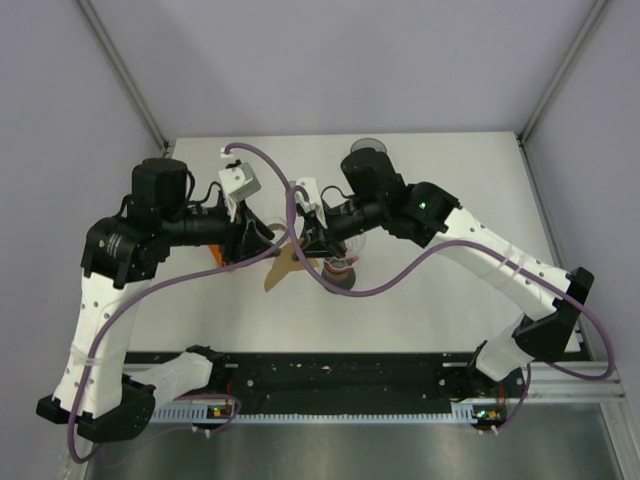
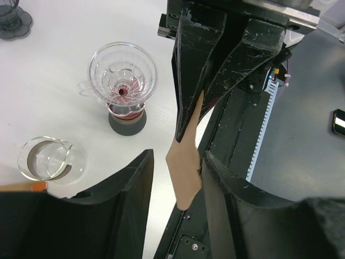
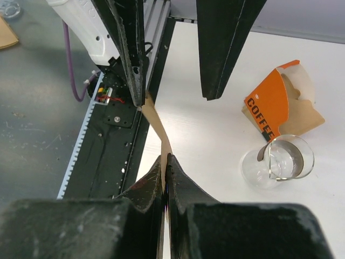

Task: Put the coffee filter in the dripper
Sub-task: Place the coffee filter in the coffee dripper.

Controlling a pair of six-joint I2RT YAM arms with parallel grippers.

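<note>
The brown paper coffee filter [image 3: 156, 125] hangs in the air, pinched flat at one end by my right gripper [image 3: 165, 162], which is shut on it. In the left wrist view the filter [image 2: 184, 162] stands between the fingers of my left gripper [image 2: 177, 156]. Those jaws are apart, with a wide gap on the left side and the paper close to the right finger [image 2: 215, 183]. The clear glass dripper [image 2: 123, 80] stands upright on its dark base on the white table, apart from both grippers. From above, the filter [image 1: 283, 268] is just left of the dripper [image 1: 340, 268].
An orange coffee filter box [image 3: 276, 101] lies on the table, with a small glass server [image 3: 277, 162] beside it. A dark glass object [image 2: 12, 21] stands at the table's far edge. The black rail [image 1: 340, 380] runs along the near edge.
</note>
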